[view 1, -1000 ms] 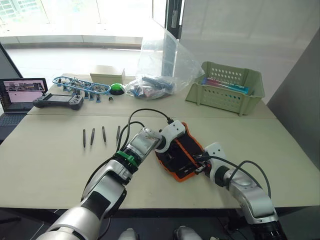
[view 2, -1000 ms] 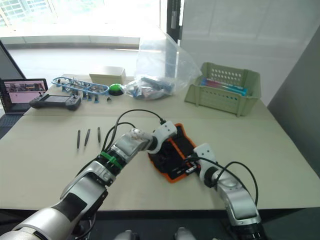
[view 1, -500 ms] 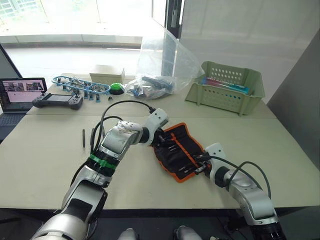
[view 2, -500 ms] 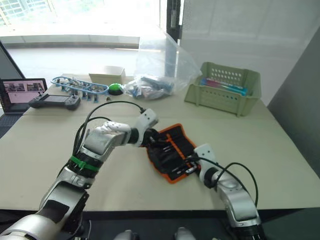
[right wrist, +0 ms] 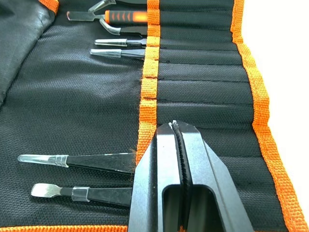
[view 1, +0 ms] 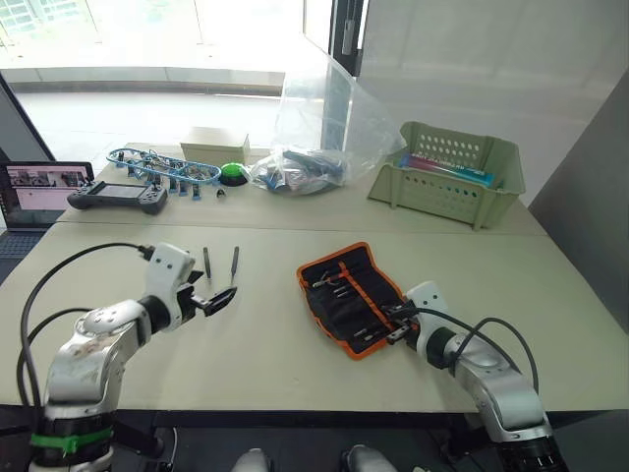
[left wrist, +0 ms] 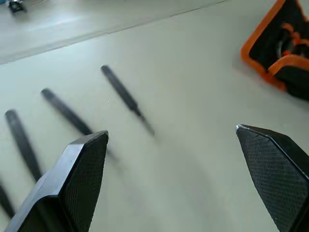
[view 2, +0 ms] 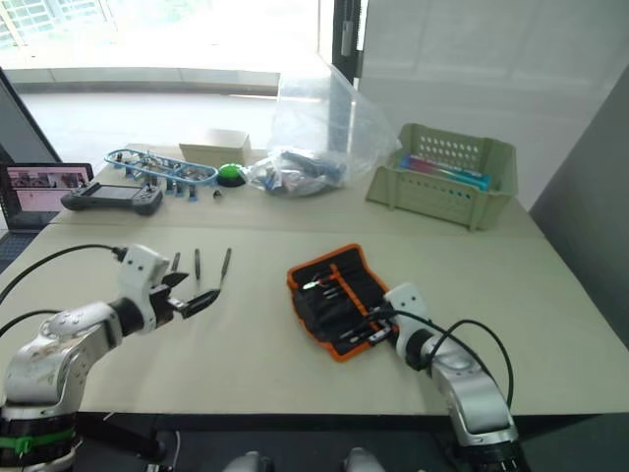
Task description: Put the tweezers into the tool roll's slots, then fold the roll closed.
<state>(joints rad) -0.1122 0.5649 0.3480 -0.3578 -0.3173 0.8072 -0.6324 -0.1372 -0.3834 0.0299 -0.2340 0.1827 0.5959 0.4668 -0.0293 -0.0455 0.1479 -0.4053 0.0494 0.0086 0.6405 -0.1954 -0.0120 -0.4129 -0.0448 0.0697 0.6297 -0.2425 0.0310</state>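
Note:
The tool roll (view 1: 346,295) lies open on the table, black with orange edging. Several tweezers with clear tip caps (right wrist: 77,162) sit in its slots (right wrist: 203,92). My right gripper (right wrist: 176,124) is shut and rests on the orange band at the roll's near right end (view 1: 391,329). Four loose dark tweezers (view 2: 225,264) (view 2: 197,264) (view 2: 175,262) lie side by side left of the roll. My left gripper (view 1: 218,298) hovers just in front of them, open, with nothing between its fingers (left wrist: 72,169). The left wrist view looks over the loose tweezers (left wrist: 123,96).
At the back stand a clear plastic bag (view 1: 319,128), a green perforated basket (view 1: 447,172), a green button (view 1: 233,173), a blue parts frame (view 1: 162,165), a handheld controller (view 1: 116,197) and a laptop (view 1: 34,187). Bare tabletop (view 1: 265,334) lies between gripper and roll.
My left arm has drawn back from the roll to the left and its gripper has opened. The roll now lies uncovered. The right gripper has stayed in place.

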